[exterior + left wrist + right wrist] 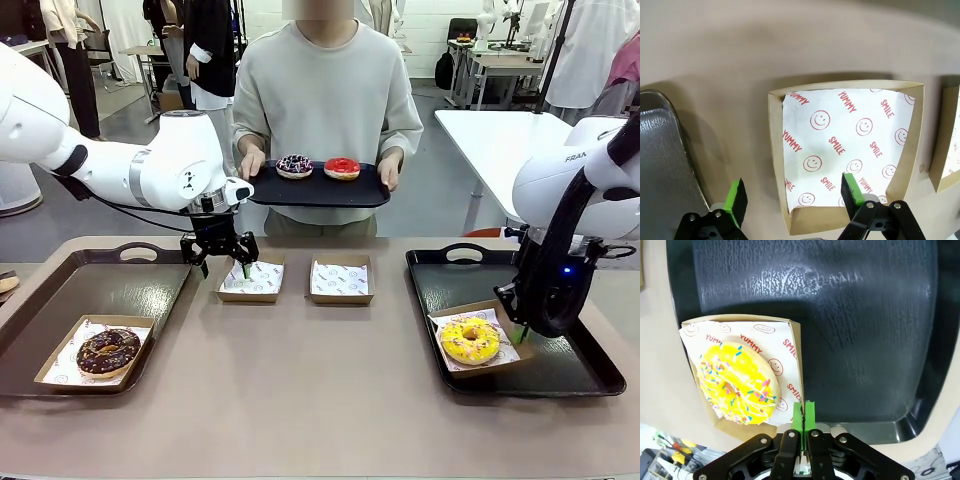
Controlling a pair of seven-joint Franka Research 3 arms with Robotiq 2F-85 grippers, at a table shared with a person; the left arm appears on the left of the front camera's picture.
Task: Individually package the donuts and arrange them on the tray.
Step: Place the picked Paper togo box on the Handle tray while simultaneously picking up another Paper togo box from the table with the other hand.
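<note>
The person across the table holds a black tray carrying a dark sprinkled donut and a glossy red donut. A chocolate-brown donut lies in a paper-lined box on the left tray. The yellow sprinkled donut sits in a box on the right tray. My left gripper hangs open over the left wall of an empty box. My right gripper is shut at the yellow donut's box edge; a pinch on the cardboard cannot be made out.
A second empty paper-lined box stands beside the first at the table's middle. The left tray's rim lies close to my left gripper. Bare table stretches along the front edge between the trays.
</note>
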